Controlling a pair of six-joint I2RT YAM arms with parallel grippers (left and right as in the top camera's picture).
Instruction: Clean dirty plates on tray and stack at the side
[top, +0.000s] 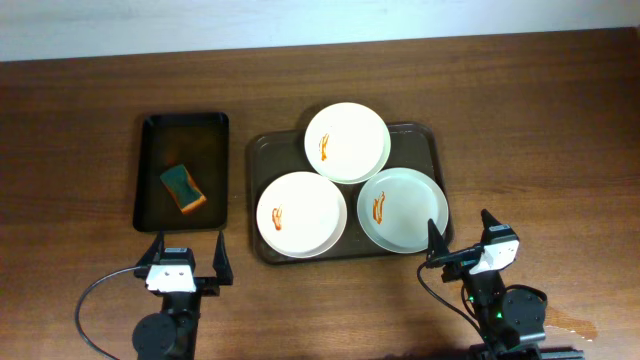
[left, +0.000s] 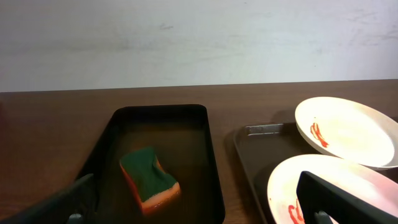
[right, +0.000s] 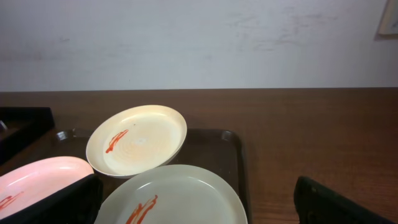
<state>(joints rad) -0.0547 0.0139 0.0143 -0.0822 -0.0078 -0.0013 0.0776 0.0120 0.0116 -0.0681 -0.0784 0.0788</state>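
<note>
- Tray stock: lrg brown rectangular tray w/ rounded corners & raised rim, flat on dark wooden table, centre-right in overhead. Holds 3 plates, all dirty.
- Rear plate, round white shallow: at far side of brown rectangular tray, orange-red sauce smear left of centre. Near rim overlaps rims of both other plates; sits tilted in right wrist view; far edge over tray's rear rim in overhead.
- Front-left plate, round white shallow: on tray's near-left part, smear on left half. Just beside front-right plate, touching or not cannot tell.
- Front-right plate, round white shallow: on tray's near-right part, smear left of centre.
- Smaller black rectangular tray: on table left of brown tray, apart from it, narrow strip of wood between.
- Sponge, green top w/ orange base: lying inside black tray, near-centre, skewed to tray's sides.
- Left gripper: raised at table's near edge, just in front of black tray. Fingers spread wide, nothing between them, touching no item.
- Right gripper: at near edge, by brown tray's near-right corner, close to front-right plate. Fingers spread wide, holding nothing.
- Backdrop: pale wall behind table's far edge.
</note>
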